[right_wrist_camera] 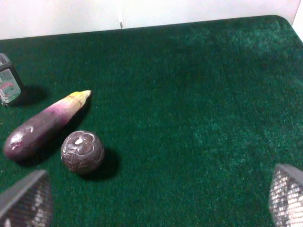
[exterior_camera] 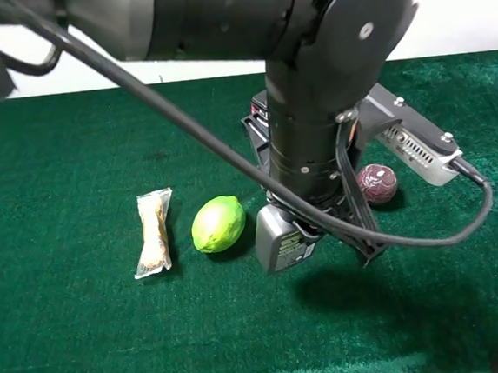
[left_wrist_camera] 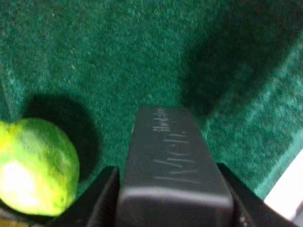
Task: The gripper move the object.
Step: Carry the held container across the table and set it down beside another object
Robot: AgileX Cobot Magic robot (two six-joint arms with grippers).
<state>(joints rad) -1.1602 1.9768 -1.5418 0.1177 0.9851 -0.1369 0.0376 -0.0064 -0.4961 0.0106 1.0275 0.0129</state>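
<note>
The left tool [left_wrist_camera: 166, 174] is closed around the object [exterior_camera: 280, 240], holding it just beside the lime [exterior_camera: 218, 224] over the green counter [exterior_camera: 88, 340], and I judge it light, stiff and rather slippery, best held across the middle of its body.

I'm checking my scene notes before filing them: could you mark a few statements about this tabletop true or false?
1. The left pincer is clamped on the grey bottle. True.
2. Seen from the high camera, the lime lies between the snack packet and the bottle. True.
3. The right pincer holds the carved ball. False: it is open and empty, and the ball lies on the cloth.
4. The cloth is red. False: it is green.
</note>
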